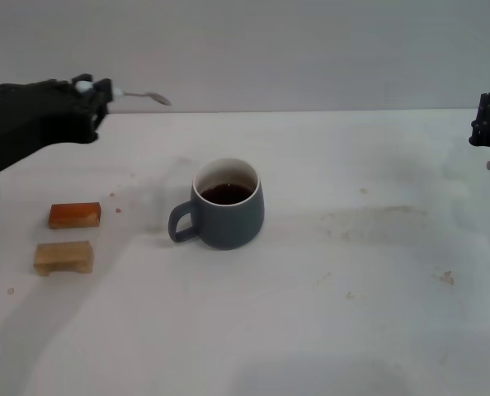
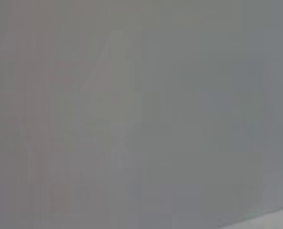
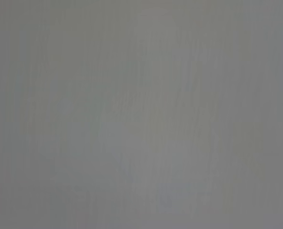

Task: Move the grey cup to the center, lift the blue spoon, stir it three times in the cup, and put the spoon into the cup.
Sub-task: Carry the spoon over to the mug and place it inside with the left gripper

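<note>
The grey cup (image 1: 225, 205) stands near the middle of the white table (image 1: 352, 289), its handle toward my left, with dark liquid inside. My left gripper (image 1: 99, 95) is raised at the far left, well above and left of the cup. It is shut on the blue spoon (image 1: 143, 96), which sticks out level toward the right with its metal bowl at the free end. My right gripper (image 1: 487, 120) is parked at the far right edge, raised. Both wrist views show only blank grey.
Two wooden blocks lie at the left of the table: an orange-brown block (image 1: 74, 215) and a paler tan block (image 1: 63, 257) in front of it. A grey wall rises behind the table's far edge.
</note>
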You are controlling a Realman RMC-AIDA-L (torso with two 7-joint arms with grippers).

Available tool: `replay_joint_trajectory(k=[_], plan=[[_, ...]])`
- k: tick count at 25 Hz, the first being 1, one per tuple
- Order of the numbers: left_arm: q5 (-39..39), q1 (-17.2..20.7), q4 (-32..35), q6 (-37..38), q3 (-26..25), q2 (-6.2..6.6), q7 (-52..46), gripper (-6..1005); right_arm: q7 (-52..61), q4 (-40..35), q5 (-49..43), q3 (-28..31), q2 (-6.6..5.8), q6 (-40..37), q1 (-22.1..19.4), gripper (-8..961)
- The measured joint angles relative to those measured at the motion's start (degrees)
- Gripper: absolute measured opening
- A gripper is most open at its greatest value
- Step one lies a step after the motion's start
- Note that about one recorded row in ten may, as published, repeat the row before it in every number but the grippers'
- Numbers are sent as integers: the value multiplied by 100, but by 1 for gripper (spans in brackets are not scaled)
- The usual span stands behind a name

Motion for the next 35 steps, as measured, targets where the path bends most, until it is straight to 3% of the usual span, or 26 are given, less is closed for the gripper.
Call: replay_joint_trajectory(k=[2,5,10,14,20,28,35], plan=[[0,0,0,0,0,0,0,180,-1,-18,0,2,0,0,0,37],[-363,-397,-42,-873,-390,-2,70,180,-2,-56,0,8,0,-7,5,37],[-395,-853,114,-1414,-616,-7,123,180,-4,-61,14,11,0,-13,-14,37],[-390,-1303,505,-1828,-878,-5,203,180,-5,-59,22,12,0,-21,-68,37],[-479,-1680,1030,-2018,-907,-4,525,180,-5,55,24,5,12,-46,-229,38],[-464,-2221,1637,-2332,-1063,10,701,180,-5,419,-1,-40,24,-108,-645,38],[-451,-2505,2048,-2450,-1261,4,970,180,-89,1158,-8,-35,30,-248,-1398,37]])
